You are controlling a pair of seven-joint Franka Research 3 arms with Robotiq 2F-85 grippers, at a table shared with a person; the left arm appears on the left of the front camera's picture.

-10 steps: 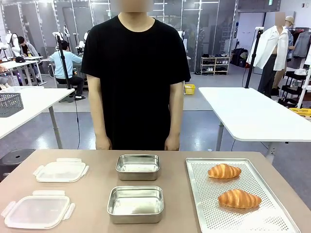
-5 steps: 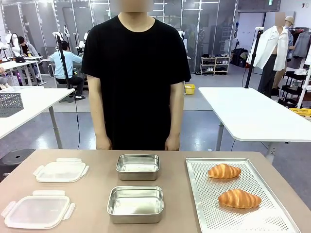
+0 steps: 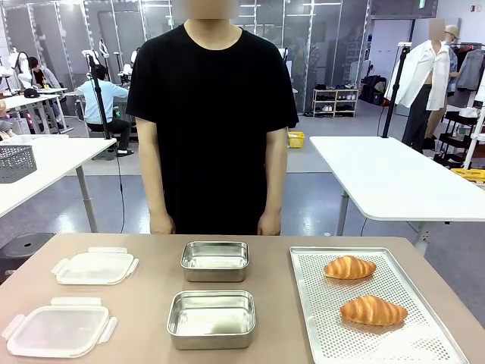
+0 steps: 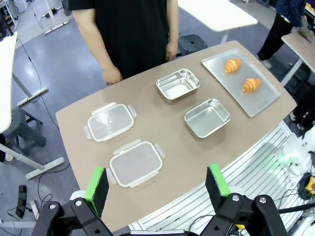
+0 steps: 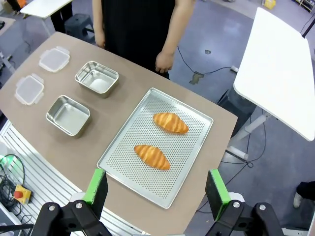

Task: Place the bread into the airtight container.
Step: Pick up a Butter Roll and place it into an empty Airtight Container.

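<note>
So, on the left of the desk (image 3: 151, 303) two clear lids lie flat, the far lid (image 3: 95, 267) and the near lid (image 3: 57, 329). I think they are set aside so the boxes are open and ready.

My left tool (image 4: 156, 183) hangs high above the desk. Its two green pads are wide apart, with nothing in it.

In the middle sit two shiny metal boxes, the far container (image 3: 215, 259) and the near container (image 3: 211, 318), one behind the other. Both are bare inside, so either can take bread.

The person (image 3: 212, 114) stands at the far edge with both hands down, off the desk. I guess that leaves me room.

On the right lies a flat tray (image 3: 318, 303) full of tiny holes. The bread is there, the far bread (image 3: 349, 267) and the near bread (image 3: 373, 310), lying apart from each other. They are golden brown croissants, fat in the middle and thin at the ends, with ridges across the top. They look soft and flaky, so I think a hard squeeze would crush them.

My right tool (image 5: 156, 186) hangs high over the tray, pads wide apart and empty. It is on the bread's side, so I would use it.
</note>
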